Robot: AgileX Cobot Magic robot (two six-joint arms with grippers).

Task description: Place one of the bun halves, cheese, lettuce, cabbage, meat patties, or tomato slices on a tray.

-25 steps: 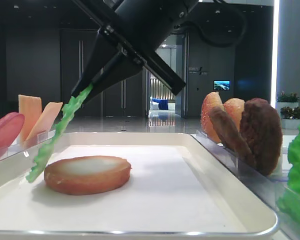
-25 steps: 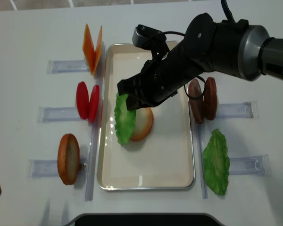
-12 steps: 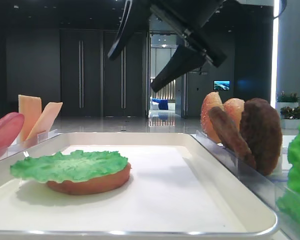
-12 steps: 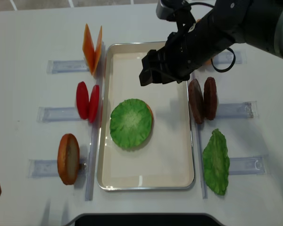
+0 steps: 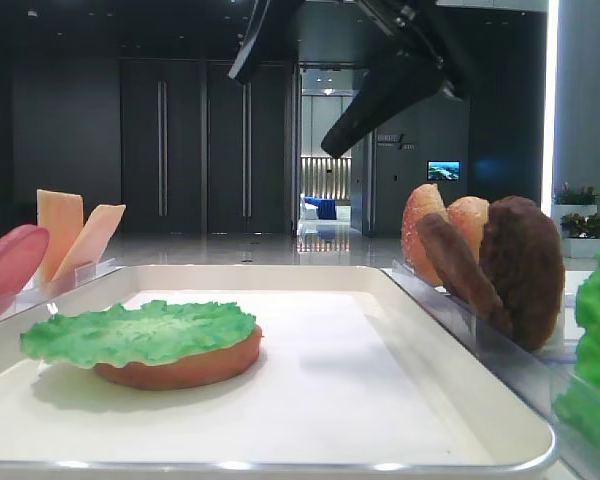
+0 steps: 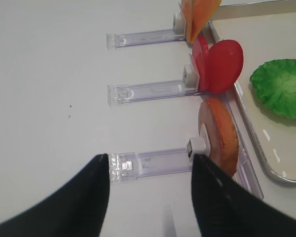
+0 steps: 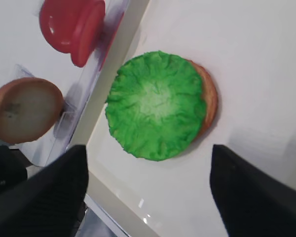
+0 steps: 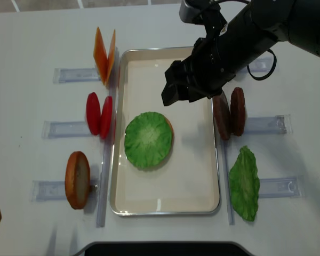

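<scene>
A green lettuce (image 8: 148,140) leaf lies flat on a bun half (image 5: 185,368) in the left-middle of the white tray (image 8: 176,184). From above, only a sliver of the bun (image 7: 210,97) shows past the lettuce (image 7: 155,118). My right gripper (image 8: 172,86) hangs open and empty above the tray's far half, clear of the lettuce (image 5: 140,330). Its two dark fingers frame the right wrist view, and the gripper (image 7: 148,197) holds nothing. My left gripper (image 6: 150,197) is open over the bare table left of the tray, beside a clear holder (image 6: 148,162).
Left of the tray stand cheese slices (image 8: 105,53), tomato slices (image 8: 98,114) and another bun half (image 8: 77,180) in clear holders. Right of it stand meat patties (image 8: 229,113) and a second lettuce leaf (image 8: 244,184). The right arm overhangs the tray's far right.
A second ago my right gripper was shut on the tilted lettuce beside the bun. It has opened and let go. The leaf lies flat on the bun, and the gripper has risen toward the far right.
</scene>
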